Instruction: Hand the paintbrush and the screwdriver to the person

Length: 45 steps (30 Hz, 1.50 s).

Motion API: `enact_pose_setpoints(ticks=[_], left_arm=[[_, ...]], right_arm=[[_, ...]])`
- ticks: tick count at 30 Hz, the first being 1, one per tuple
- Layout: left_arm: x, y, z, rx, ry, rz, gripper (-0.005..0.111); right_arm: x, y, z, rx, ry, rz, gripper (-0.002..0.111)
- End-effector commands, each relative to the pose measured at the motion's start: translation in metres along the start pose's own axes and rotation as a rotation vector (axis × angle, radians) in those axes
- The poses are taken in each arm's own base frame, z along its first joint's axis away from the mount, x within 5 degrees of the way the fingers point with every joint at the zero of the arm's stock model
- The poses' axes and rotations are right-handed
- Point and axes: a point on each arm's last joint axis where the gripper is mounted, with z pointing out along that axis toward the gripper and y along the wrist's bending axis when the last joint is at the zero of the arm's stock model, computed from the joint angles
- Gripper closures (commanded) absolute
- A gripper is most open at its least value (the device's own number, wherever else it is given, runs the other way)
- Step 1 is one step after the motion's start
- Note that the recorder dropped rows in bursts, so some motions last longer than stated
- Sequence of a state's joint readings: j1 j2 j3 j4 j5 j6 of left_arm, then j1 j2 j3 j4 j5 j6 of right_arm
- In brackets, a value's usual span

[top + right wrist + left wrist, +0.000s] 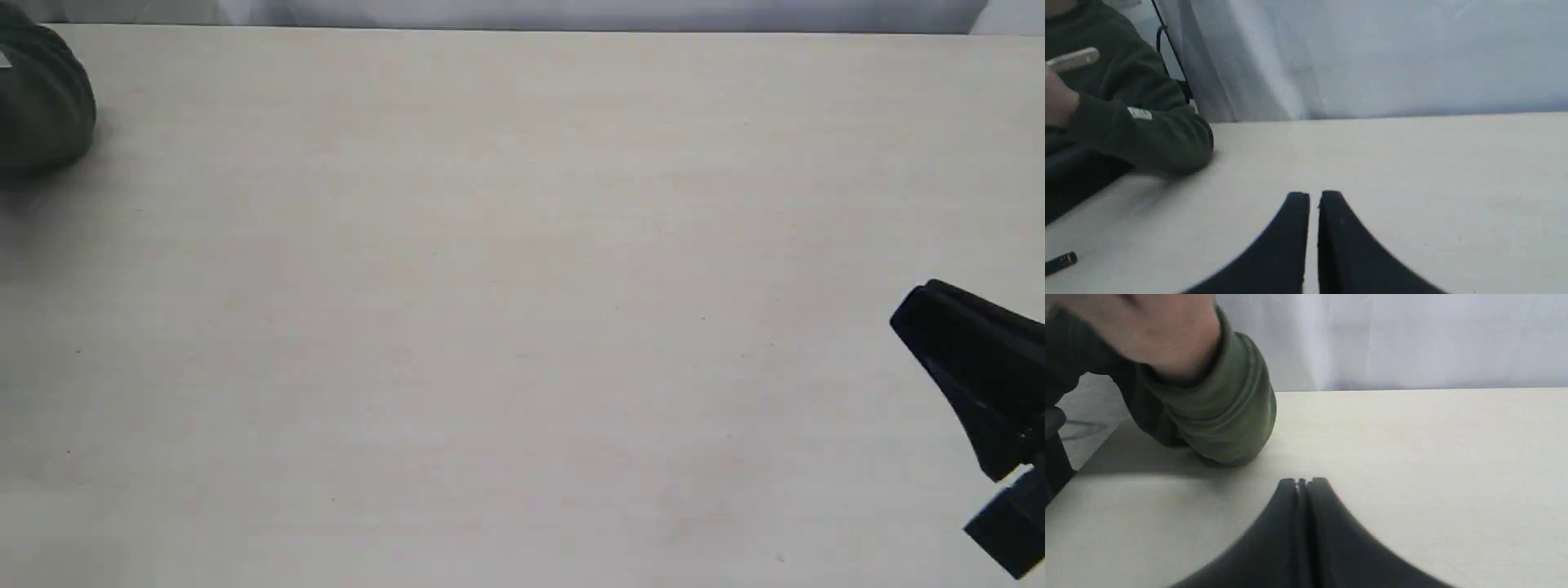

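Screwdriver (pixel 1060 261) end on table (pixel 1412 171), right wrist view only

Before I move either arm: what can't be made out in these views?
- Paintbrush: right wrist view, only a pale handle end above the person's hand; frame edge cuts the rest.
- Screwdriver: same view, only the black, gold-ringed end; edge cuts it.
- Left end effector: absent from exterior view.
- Hand in left wrist view: blurred, fingers cropped.

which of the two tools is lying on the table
The screwdriver: its black, gold-ringed end lies flat on the table, while the paintbrush is held up off it in the person's hand.
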<state>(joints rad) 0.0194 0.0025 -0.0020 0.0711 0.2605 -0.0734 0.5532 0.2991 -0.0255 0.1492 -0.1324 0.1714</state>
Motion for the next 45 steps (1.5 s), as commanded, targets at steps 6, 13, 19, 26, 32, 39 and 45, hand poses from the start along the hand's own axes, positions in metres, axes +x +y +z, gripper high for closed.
enact_pose_setpoints(ticks=[6, 13, 19, 26, 32, 39, 45], left_arm=[[-0.001, -0.001, 0.000, 0.009, -0.013, -0.001, 0.107], [-0.001, -0.001, 0.000, 0.009, -0.013, -0.001, 0.107], [-0.001, -0.001, 0.000, 0.009, -0.013, -0.001, 0.107], [-0.001, -0.001, 0.000, 0.009, -0.013, -0.001, 0.107], [0.000, -0.001, 0.000, 0.010, -0.011, -0.003, 0.107], [0.000, -0.001, 0.000, 0.010, -0.011, -0.003, 0.107], [0.000, -0.001, 0.000, 0.010, -0.011, -0.003, 0.107]], right_arm=[[-0.008, 0.001, -0.016, -0.040, -0.189, -0.122, 0.104], [-0.015, 0.003, -0.031, -0.060, -0.325, -0.208, 0.104], [-0.013, 0.003, -0.030, -0.051, -0.311, -0.259, 0.104], [-0.006, 0.002, -0.028, -0.042, -0.220, -0.286, 0.104], [0.009, 0.000, -0.026, -0.047, -0.055, -0.215, 0.104], [0.011, 0.000, -0.026, -0.048, -0.034, -0.162, 0.104], [0.011, 0.000, -0.026, -0.048, -0.033, -0.126, 0.104]])
